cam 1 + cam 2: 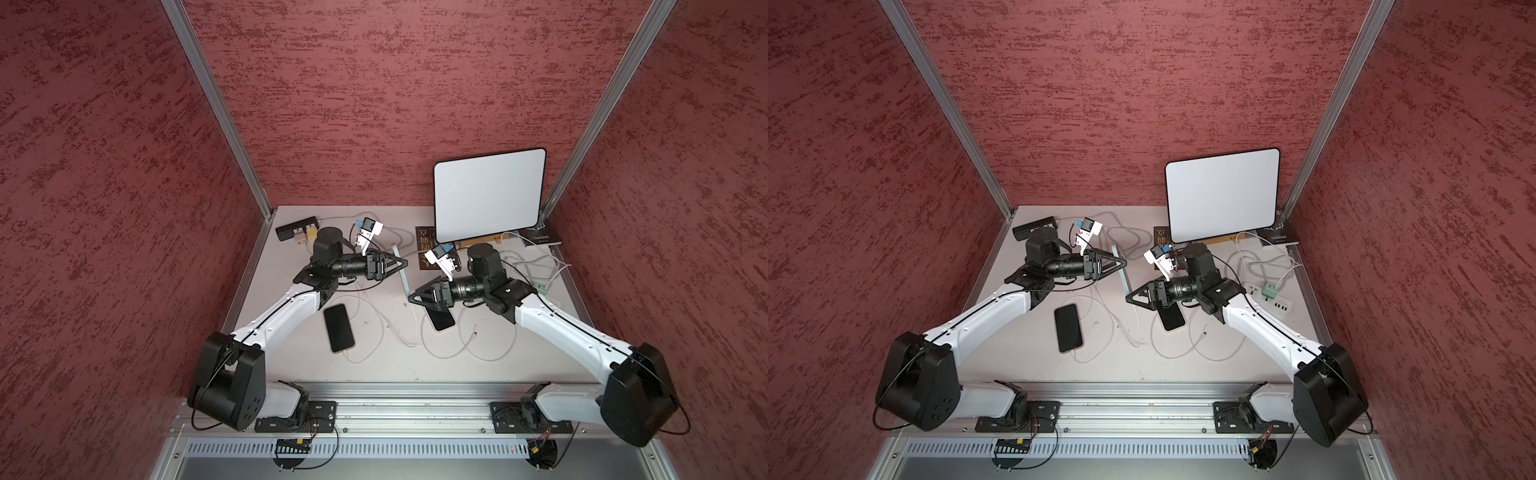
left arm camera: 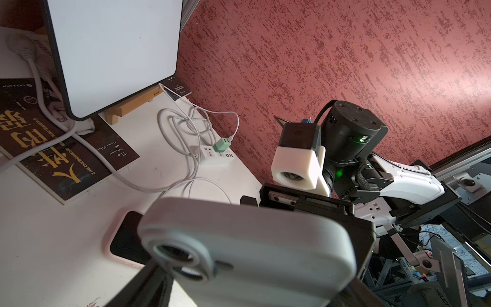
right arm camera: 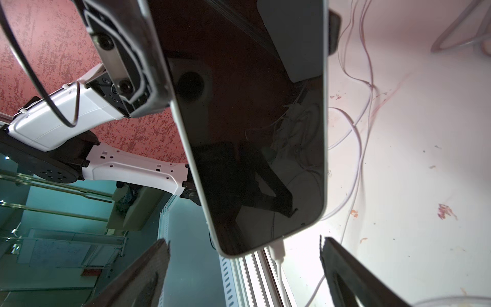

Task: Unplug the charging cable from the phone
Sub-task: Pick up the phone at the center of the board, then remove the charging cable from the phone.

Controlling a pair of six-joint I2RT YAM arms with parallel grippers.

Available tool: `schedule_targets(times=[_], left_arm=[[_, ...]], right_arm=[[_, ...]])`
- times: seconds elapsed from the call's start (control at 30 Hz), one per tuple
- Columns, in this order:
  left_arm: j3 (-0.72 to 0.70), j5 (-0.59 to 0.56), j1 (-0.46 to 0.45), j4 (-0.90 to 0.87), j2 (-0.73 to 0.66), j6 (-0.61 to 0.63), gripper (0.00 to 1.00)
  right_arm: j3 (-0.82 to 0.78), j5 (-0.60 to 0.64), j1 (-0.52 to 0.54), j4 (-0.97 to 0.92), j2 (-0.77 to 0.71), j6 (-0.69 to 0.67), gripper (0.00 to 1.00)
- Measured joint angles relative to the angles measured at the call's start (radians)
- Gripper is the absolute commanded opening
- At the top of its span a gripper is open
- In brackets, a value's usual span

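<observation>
My left gripper [image 1: 402, 262] is shut on the phone [image 1: 404, 282], which stands on edge above the table in both top views. The left wrist view shows the phone's light grey case back [image 2: 252, 239] with its camera ring, clamped between my fingers [image 2: 148, 281]. In the right wrist view its dark screen [image 3: 252, 119] faces the camera. The white charging cable plug [image 3: 277, 248] sits in the phone's lower end. My right gripper [image 3: 244, 255] is open, one finger [image 3: 342, 265] on each side of the plug and not touching it. The cable [image 1: 1136, 324] hangs down to the table.
A black phone [image 1: 338, 327] with its own cable lies on the table in front of the left arm. A pink-cased phone [image 1: 442, 322] lies under the right gripper. At the back are a white panel on a wooden stand [image 1: 488, 193], books [image 1: 424, 249], a power strip with a green charger [image 1: 1271, 291], and loose cables [image 1: 478, 349].
</observation>
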Motion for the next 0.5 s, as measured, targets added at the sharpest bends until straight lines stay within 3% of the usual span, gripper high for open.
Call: schedule_targets(times=[0.37,0.5], left_arm=[[0.0,-0.023,0.023,0.0,0.0,-0.023,0.06],[0.0,-0.025,0.023,0.001,0.0,-0.027,0.06]], right_arm=[[0.0,0.04,0.049,-0.064,0.017,-0.08,0.69],[0.0,0.055,0.055,-0.072,0.024,-0.095,0.57]])
